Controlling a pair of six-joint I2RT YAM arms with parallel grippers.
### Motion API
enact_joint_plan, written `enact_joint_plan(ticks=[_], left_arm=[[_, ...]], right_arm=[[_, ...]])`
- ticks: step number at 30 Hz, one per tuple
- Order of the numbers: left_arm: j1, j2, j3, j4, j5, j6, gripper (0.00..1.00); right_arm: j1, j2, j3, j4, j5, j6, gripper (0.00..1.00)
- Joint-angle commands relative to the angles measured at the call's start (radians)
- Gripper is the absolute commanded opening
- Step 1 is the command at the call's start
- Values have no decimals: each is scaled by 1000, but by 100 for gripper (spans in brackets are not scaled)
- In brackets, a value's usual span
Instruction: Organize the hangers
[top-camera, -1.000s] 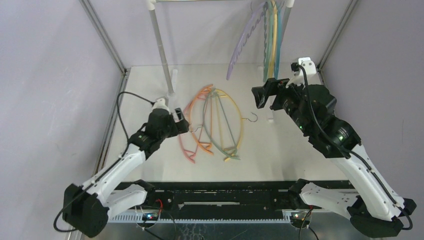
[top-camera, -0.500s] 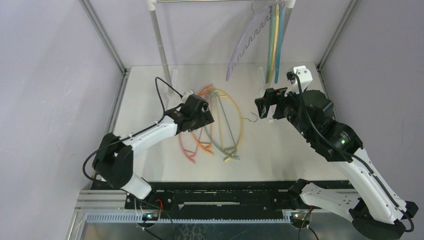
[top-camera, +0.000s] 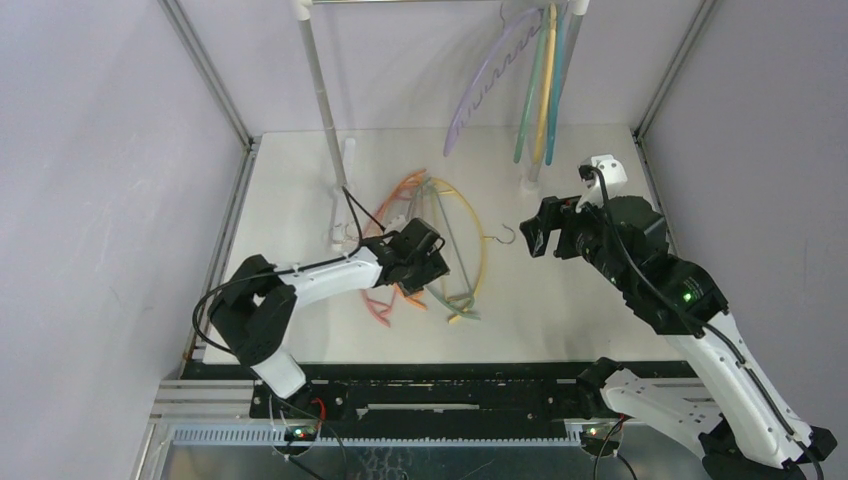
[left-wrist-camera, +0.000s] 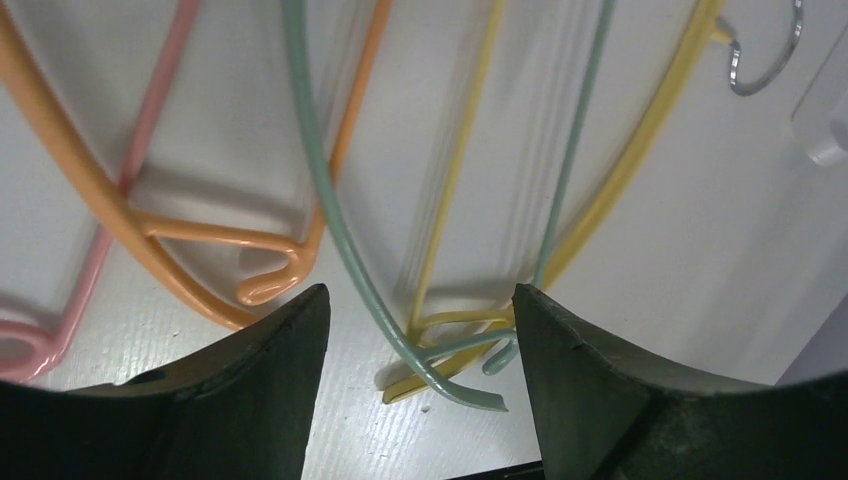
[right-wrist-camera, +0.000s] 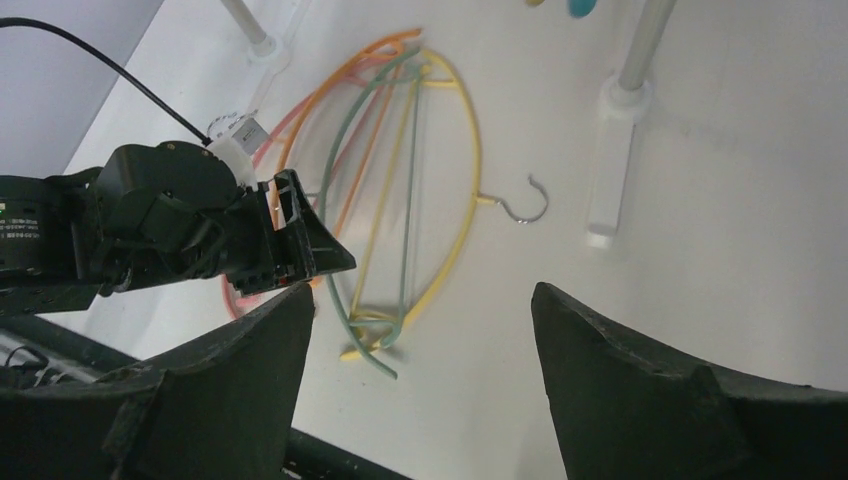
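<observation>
Several hangers lie in a loose pile on the white table: orange (top-camera: 385, 205), pink (top-camera: 378, 310), green (top-camera: 452, 245) and yellow (top-camera: 480, 240), the yellow one's metal hook (top-camera: 505, 237) pointing right. My left gripper (top-camera: 425, 262) is low over the pile's near end. It stands open, its jaws straddling the crossed ends of the green hanger (left-wrist-camera: 330, 230) and the yellow hanger (left-wrist-camera: 640, 150) without touching them. My right gripper (top-camera: 535, 235) hovers open and empty, just right of the hook (right-wrist-camera: 525, 205). Lilac (top-camera: 480, 90), teal (top-camera: 522, 110) and yellow (top-camera: 545, 80) hangers hang from the rail.
The rail frame's left post (top-camera: 322, 90) rises behind the pile. Its right post (top-camera: 560, 70) and white foot (top-camera: 527, 183) stand just behind my right gripper. A black bar (top-camera: 450, 375) runs along the near table edge. Purple walls close in both sides.
My left arm has swung right from the pile's left edge to its near end, and its jaws have narrowed. My right gripper has dropped away from the rail toward the table. The hung hangers have shifted.
</observation>
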Motion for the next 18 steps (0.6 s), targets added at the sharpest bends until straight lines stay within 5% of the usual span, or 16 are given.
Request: enact_joint_plan(ticks=[1, 5, 18], left_arm=[[-4, -69, -79, 44, 12, -127, 72], [-10, -87, -138, 85, 2, -189, 70], [-13, 49, 18, -29, 11, -174, 59]], right_arm=[[-3, -31, 1, -6, -50, 67, 87], [-4, -43, 6, -16, -75, 59, 90], [-8, -53, -12, -70, -110, 69, 92]])
